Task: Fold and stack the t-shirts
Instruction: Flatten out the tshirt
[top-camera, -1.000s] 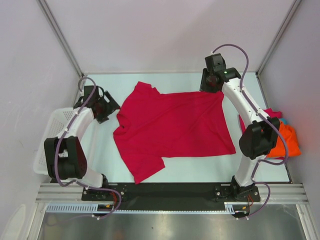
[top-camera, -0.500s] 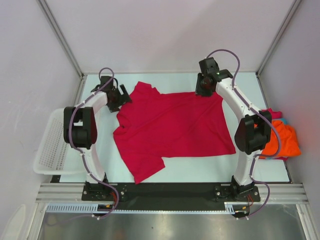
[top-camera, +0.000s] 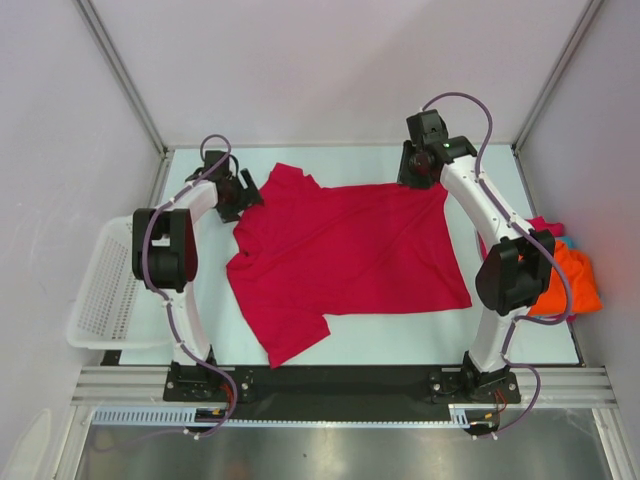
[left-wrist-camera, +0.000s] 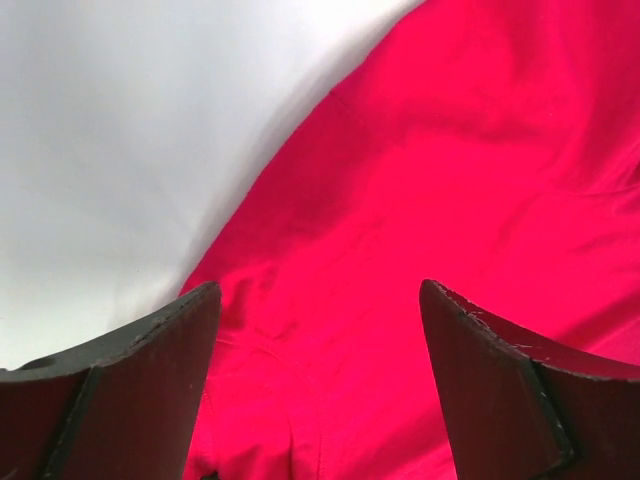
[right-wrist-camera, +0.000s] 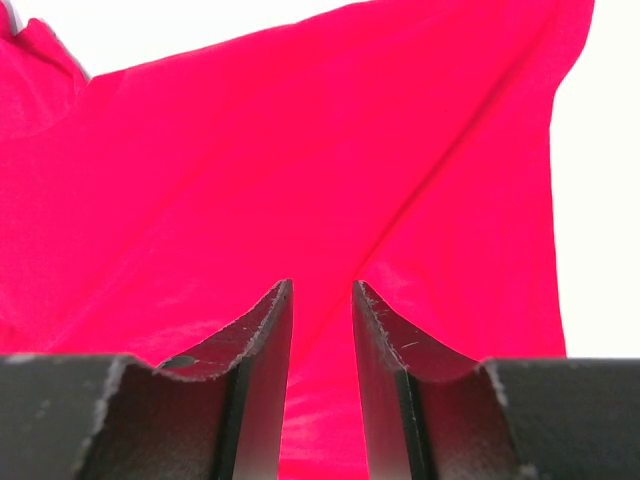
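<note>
While the red shirt (top-camera: 345, 255) lies spread flat on the table (top-camera: 400, 335), the left gripper (left-wrist-camera: 318, 375) hovers over its far left sleeve, jaws wide apart. The right gripper (right-wrist-camera: 321, 345) hovers part open near the far right corner. An orange shirt (top-camera: 578, 280) sits crumpled at the right edge.

Crimson red t-shirt (top-camera: 350, 255), orange shirt (top-camera: 578, 278), white lattice basket (top-camera: 100, 300)
</note>
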